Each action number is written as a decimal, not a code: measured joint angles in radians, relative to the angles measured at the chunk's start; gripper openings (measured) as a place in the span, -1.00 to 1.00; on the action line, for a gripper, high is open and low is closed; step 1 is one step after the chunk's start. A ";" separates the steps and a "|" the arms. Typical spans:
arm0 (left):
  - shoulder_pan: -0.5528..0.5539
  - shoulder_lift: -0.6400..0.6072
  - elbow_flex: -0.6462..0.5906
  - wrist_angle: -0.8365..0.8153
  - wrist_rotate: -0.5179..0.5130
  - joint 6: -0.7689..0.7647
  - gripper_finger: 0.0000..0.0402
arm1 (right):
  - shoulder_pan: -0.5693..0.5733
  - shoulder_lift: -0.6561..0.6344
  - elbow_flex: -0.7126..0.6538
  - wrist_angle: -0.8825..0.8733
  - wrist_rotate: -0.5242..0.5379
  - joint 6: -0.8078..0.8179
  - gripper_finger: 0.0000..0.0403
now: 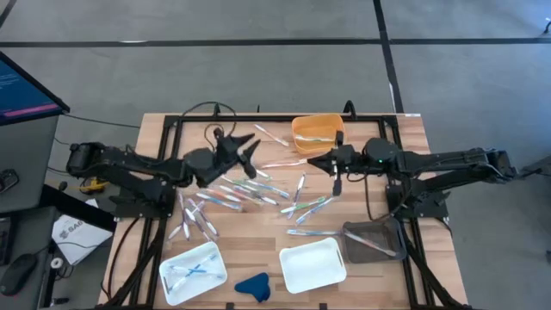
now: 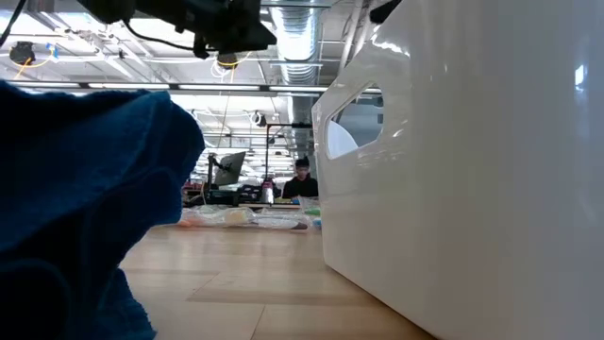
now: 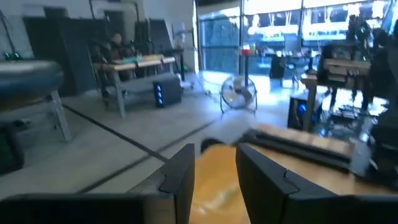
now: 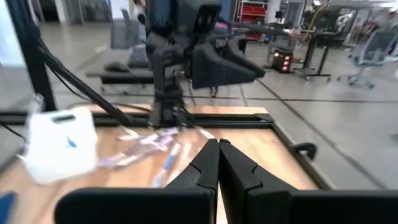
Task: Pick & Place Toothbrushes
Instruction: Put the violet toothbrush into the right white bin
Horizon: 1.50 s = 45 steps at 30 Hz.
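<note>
I see four containers ringing the toothbrushes point(image 1: 245, 191) scattered mid-table: an orange bin point(image 1: 316, 131) at the far edge, two white trays point(image 1: 312, 265) near me, one holding a few brushes, and a dark mesh tray point(image 1: 372, 239). A blue cloth point(image 1: 253, 287) partly blocks my low camera. The table point(image 1: 241, 232) is pale wood, an open workshop behind. My left gripper point(image 1: 250, 149) hovers partly open, empty; my right gripper point(image 1: 337, 183) is pinched closed.

No text can be read with certainty. A white box point(image 1: 71, 234) at the left edge of the high view bears dark lettering, and a screen point(image 1: 21, 86) at upper left shows illegible lines.
</note>
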 joint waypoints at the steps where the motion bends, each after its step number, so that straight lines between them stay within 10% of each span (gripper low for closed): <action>1: 0.020 0.000 0.000 0.001 0.027 0.009 -0.45 | -0.014 0.007 0.008 -0.003 0.000 -0.015 -1.00; 12: 0.177 0.010 0.000 -0.102 0.595 0.051 -0.45 | -0.116 0.009 0.033 -0.032 0.000 -0.094 -1.00; 25: 0.194 0.031 0.000 -0.405 0.902 0.005 -0.45 | -0.139 0.020 0.052 -0.048 -0.001 -0.004 -1.00; 45: 0.146 -0.011 0.013 -0.921 0.863 -0.348 -0.45 | -0.197 0.026 0.054 -0.148 -0.004 0.060 -1.00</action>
